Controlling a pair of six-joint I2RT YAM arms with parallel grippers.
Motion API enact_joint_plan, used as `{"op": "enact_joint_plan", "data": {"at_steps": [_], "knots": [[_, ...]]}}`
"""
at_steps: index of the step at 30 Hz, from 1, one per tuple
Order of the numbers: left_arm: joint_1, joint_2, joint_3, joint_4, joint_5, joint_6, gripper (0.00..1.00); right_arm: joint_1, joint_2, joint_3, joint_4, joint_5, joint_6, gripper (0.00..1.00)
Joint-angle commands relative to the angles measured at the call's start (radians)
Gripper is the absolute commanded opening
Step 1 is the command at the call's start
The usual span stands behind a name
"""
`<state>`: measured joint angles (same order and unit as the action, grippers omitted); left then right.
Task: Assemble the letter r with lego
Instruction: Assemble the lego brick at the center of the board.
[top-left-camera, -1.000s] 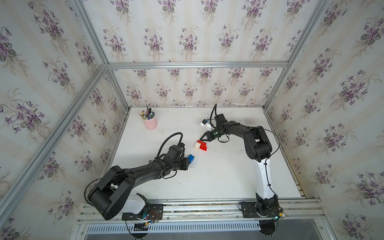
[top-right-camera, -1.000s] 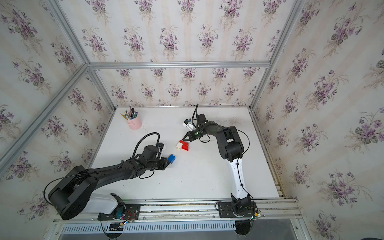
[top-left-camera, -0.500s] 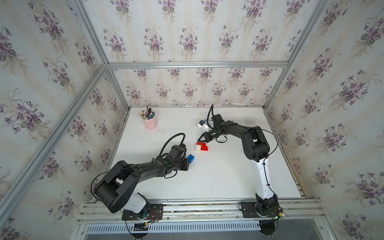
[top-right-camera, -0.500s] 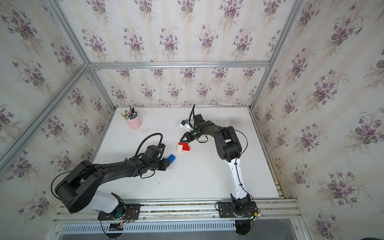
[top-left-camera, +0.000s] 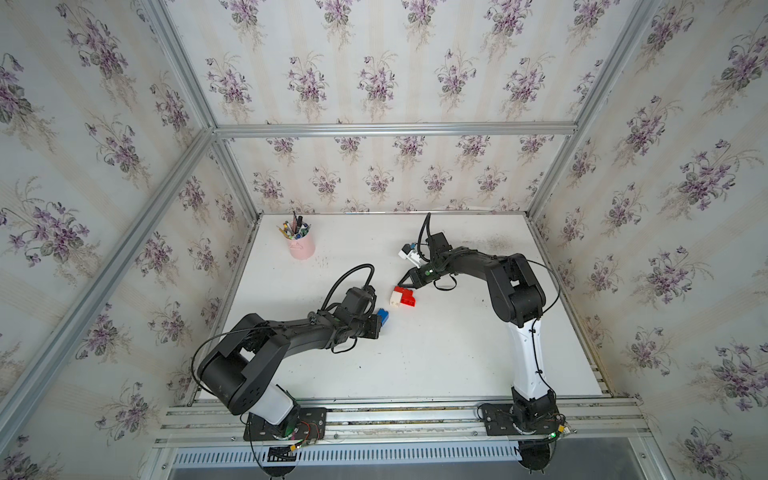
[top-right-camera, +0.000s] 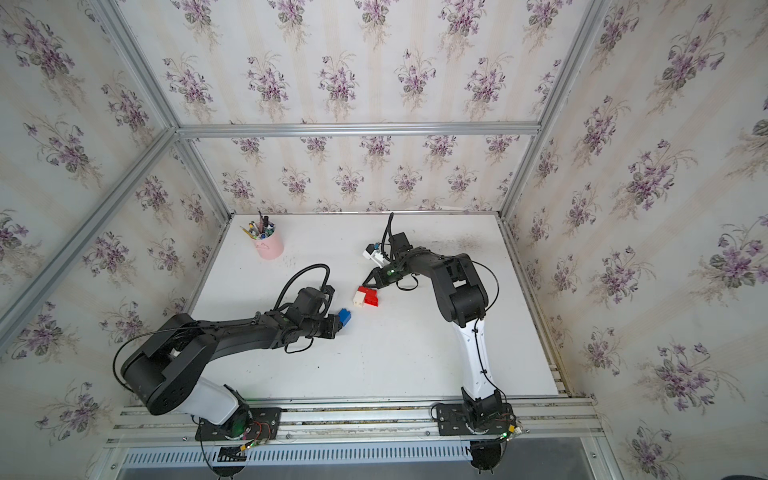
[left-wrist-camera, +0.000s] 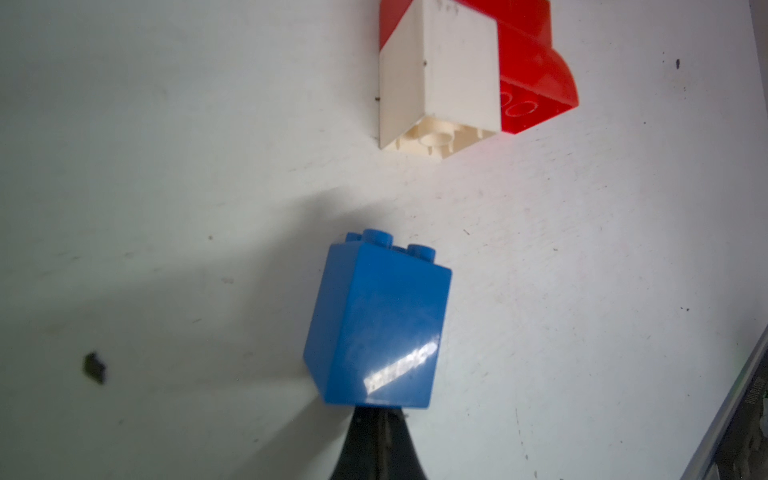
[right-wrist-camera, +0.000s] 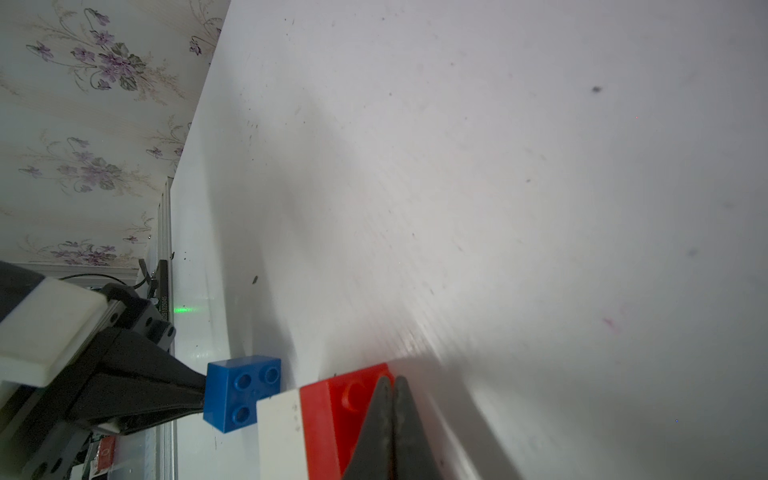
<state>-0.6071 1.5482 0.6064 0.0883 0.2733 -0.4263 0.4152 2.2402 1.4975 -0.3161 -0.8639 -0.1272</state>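
Note:
A blue brick lies on its side on the white table, its studs facing the joined bricks a short gap away. My left gripper is shut, its tips pressed against the blue brick's hollow underside, not around it. The white brick is joined to the red bricks, and the group lies on the table. My right gripper is shut, its tips touching the red brick beside a raised stud. The blue brick sits a little nearer the front than the white brick.
A pink cup of pens stands at the back left of the table. Floral walls close in three sides. An aluminium rail runs along the front edge, where both arm bases are mounted.
The left arm's rear links have swung a little while the blue brick stays nearly in place. The red and white group sits slightly nearer the front, with the right gripper still at it.

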Motion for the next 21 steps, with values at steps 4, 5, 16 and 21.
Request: {"op": "enact_joint_plan", "data": {"at_steps": [4,5,16,21], "knots": [[0.001,0.009,0.010,0.028,0.012,0.019,0.00,0.016,-0.017,-0.003,0.023,-0.017,0.028,0.00],[0.001,0.010,0.012,0.028,0.013,0.018,0.00,0.019,-0.017,-0.008,0.022,-0.012,0.035,0.00],[0.001,0.012,0.000,0.044,0.027,0.016,0.00,-0.008,-0.082,-0.139,0.139,0.086,0.149,0.00],[0.001,0.013,0.000,0.047,0.024,0.018,0.00,-0.003,-0.089,-0.168,0.160,0.036,0.159,0.00]]}}
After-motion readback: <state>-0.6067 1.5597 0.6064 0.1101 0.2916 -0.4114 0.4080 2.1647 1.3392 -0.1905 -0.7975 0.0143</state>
